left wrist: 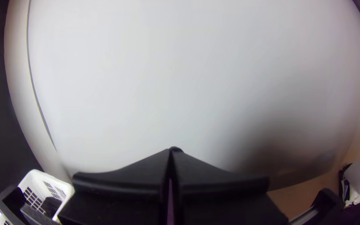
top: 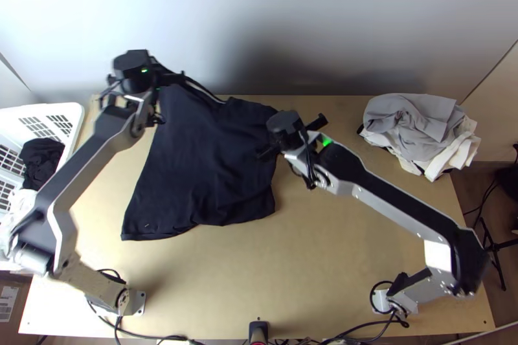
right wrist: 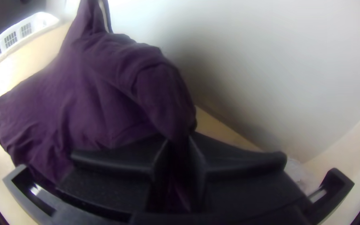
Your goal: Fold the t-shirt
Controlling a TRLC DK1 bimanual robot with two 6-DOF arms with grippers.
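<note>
L gripper, R gripper — dk. t-shirt btwn (pinched by both).

A lab-like robot workstation
Left arm and right arm mounted along the near edge of a wooden counter; black cables trailing at that edge; a plain pale wall behind.

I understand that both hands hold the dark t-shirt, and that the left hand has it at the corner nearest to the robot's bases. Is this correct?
Not the corner: the top view shows the left hand at the far left part of the t-shirt, near the wall. Both hands do hold it, the right hand included.
</note>
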